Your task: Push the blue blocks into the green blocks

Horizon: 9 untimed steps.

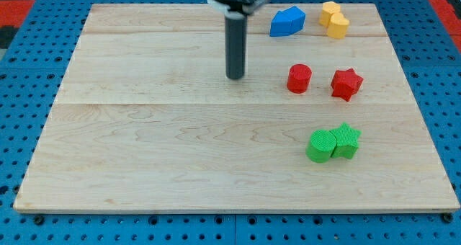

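Blue blocks (287,21) lie pressed together near the view's top, right of centre, looking like one angular blue mass. A green cylinder (320,145) and a green star (346,140) touch each other at the lower right of the wooden board. My tip (235,77) stands on the board at upper centre, to the left of and below the blue blocks, apart from them, and far up and left of the green blocks.
A red cylinder (299,78) and a red star (346,83) sit between the blue and green blocks. Two yellow blocks (334,19) touch each other right of the blue ones. The wooden board (144,144) lies on a blue pegboard (21,101).
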### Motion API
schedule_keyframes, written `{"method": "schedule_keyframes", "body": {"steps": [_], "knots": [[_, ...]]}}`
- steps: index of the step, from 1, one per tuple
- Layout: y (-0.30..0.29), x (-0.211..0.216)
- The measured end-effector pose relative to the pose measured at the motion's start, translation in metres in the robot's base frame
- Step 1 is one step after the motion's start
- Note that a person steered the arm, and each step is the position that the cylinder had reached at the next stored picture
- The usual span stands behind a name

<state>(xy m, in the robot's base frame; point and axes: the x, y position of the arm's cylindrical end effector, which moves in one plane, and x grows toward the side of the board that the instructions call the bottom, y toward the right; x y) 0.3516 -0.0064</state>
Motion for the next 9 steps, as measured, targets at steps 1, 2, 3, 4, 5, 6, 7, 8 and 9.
{"method": "schedule_keyframes", "body": {"steps": [1,2,3,4,5,6,7,8,9], "knots": [[-0.017,-0.068],[-0.011,-0.132],[0.039,-0.158],[0.088,-0.158],[0.141,-0.158],[0.157,-0.148],[0.147,-0.116],[0.089,-0.102],[0.054,-0.113]]}}
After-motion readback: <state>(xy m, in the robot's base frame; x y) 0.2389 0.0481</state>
